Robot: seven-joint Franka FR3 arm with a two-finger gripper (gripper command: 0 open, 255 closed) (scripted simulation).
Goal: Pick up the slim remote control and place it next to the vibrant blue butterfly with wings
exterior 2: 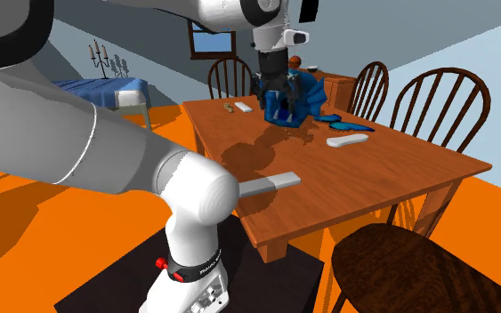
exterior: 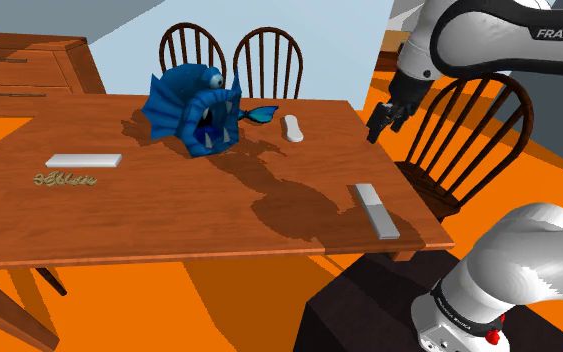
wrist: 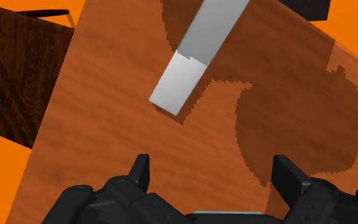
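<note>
A slim grey remote [exterior: 376, 210] lies near the table [exterior: 169, 215] edge closest to the stand. It also shows in the second exterior view, the remote [exterior 2: 270, 183], and ahead of the fingers as the remote [wrist: 196, 57] in the wrist view. My gripper [exterior: 376, 133] hangs open and empty in the air above the table's corner, well above the remote. In the wrist view the gripper [wrist: 215, 175] has its fingers wide apart. The blue butterfly [exterior: 259, 113] rests at the far side beside a big blue fish toy [exterior: 194, 110]. The butterfly [exterior 2: 335, 118] is also in the second exterior view.
A white curved remote [exterior: 293, 128] lies just right of the butterfly. A flat grey bar [exterior: 84, 160] and a small greenish object [exterior: 64, 180] sit at the shoulder view's left. Wooden chairs [exterior: 469, 140] stand around the table, and a dresser [exterior: 29, 60] stands at the back left.
</note>
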